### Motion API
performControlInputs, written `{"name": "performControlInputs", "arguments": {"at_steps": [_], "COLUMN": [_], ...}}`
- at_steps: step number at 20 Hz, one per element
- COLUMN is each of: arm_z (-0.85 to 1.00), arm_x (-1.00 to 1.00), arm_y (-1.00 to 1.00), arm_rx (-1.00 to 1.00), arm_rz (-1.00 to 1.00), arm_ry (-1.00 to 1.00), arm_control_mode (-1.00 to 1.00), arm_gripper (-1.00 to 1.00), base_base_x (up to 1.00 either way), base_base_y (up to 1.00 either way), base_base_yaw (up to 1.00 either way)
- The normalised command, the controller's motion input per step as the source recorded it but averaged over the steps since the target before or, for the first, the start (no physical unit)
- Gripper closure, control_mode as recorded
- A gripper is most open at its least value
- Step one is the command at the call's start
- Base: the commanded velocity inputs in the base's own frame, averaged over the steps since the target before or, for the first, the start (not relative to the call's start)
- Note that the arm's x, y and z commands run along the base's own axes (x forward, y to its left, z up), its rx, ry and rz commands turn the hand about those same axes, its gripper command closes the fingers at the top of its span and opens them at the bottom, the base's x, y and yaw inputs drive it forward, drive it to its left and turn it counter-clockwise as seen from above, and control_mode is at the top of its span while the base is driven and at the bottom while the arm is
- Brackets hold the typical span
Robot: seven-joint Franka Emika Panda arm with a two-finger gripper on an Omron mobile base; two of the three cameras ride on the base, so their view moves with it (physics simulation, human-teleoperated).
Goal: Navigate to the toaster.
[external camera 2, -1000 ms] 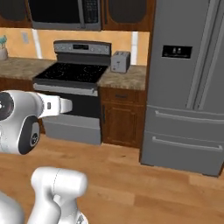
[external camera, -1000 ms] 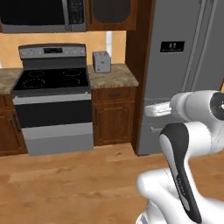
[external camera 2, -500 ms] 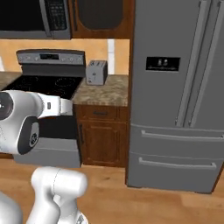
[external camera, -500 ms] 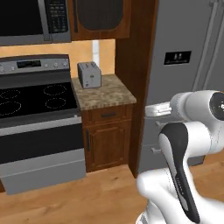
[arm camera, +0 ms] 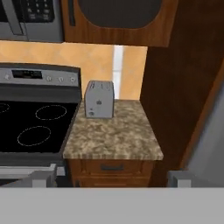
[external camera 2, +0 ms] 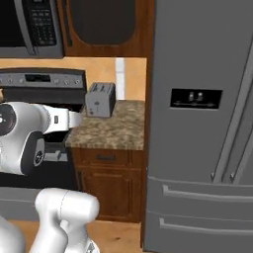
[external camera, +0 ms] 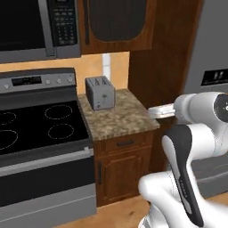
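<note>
The toaster (external camera: 100,92) is a small grey-silver box with two dark top slots. It stands at the back left of a narrow speckled stone counter (external camera: 121,121), against the orange wall. From the right side the toaster (external camera 2: 100,99) shows just beyond my folded arm. In the hand view the toaster (arm camera: 99,99) sits a little left of centre, some way ahead over the counter (arm camera: 114,138). My gripper (arm camera: 113,178) is open, its fingertips (arm camera: 44,176) wide apart at the bottom with nothing between them.
A black-topped stove (external camera: 35,131) adjoins the counter on the left, under a microwave (external camera: 35,26). A dark wood upper cabinet (external camera: 116,20) hangs above the toaster. A tall wood panel and a steel fridge (external camera 2: 202,123) close the right side. Drawer and cabinet door (external camera: 122,171) lie below.
Both base views have shifted and grown: the base has driven closer and rightward along the stove. The toaster now looms larger and nearer the middle. My arm keeps its folded pose.
</note>
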Motion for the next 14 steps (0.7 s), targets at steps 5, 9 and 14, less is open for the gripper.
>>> {"name": "performControlInputs", "arguments": {"at_steps": [5, 9, 14], "arm_z": [0.0, 0.0, 0.0], "arm_x": [0.0, 0.0, 0.0], "arm_y": [0.0, 0.0, 0.0], "arm_rx": [0.0, 0.0, 0.0], "arm_rz": [0.0, 0.0, 0.0], "arm_ry": [0.0, 0.0, 0.0], "arm_control_mode": [1.0, 1.0, 1.0], "arm_gripper": [-1.0, -1.0, -1.0], "base_base_x": [1.0, 1.0, 0.95], "base_base_y": [0.87, 0.3, -0.44], "base_base_yaw": [-0.07, -0.01, 0.11]}}
